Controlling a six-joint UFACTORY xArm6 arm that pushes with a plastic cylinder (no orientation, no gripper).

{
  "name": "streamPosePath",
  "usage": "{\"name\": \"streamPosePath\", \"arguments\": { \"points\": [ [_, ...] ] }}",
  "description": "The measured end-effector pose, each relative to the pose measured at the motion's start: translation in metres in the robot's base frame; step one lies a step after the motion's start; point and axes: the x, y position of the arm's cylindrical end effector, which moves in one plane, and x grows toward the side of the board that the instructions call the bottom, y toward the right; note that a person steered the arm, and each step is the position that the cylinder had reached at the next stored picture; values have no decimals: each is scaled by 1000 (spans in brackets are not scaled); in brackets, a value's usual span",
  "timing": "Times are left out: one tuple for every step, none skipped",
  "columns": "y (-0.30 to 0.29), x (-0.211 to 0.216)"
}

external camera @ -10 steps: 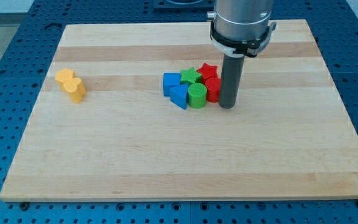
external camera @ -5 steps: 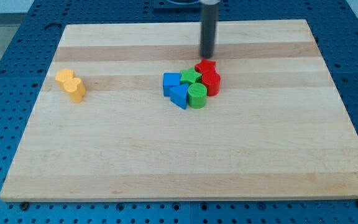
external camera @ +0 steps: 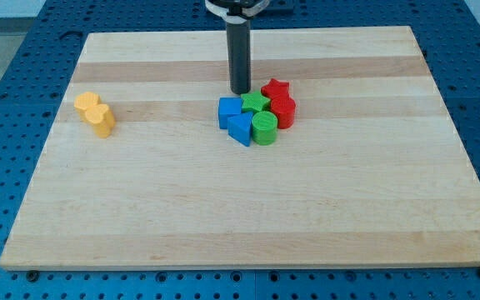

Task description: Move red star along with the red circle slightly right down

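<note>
The red star [external camera: 275, 88] and the red circle [external camera: 283, 111] sit at the right end of a tight cluster near the board's middle, the star just above the circle. My tip [external camera: 240, 91] stands just above the cluster's left part, up and left of the red star and close above the green star [external camera: 255, 103]. It touches no block that I can see.
The cluster also holds a blue cube [external camera: 229, 111], a blue triangle [external camera: 240, 128] and a green circle [external camera: 264, 129]. Two yellow blocks [external camera: 96, 114] sit together at the view's left. The wooden board [external camera: 248, 217] lies on a blue perforated table.
My tip went from the right of the red circle, up past the red star, and now stands to the left above the green star. The red star and the red circle have moved slightly up; the other blocks have not moved.
</note>
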Motion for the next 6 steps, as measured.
{"name": "streamPosePath", "arguments": {
  "points": [
    [12, 0],
    [20, 1],
    [36, 2],
    [45, 2],
    [30, -6],
    [-34, -30]
  ]
}}
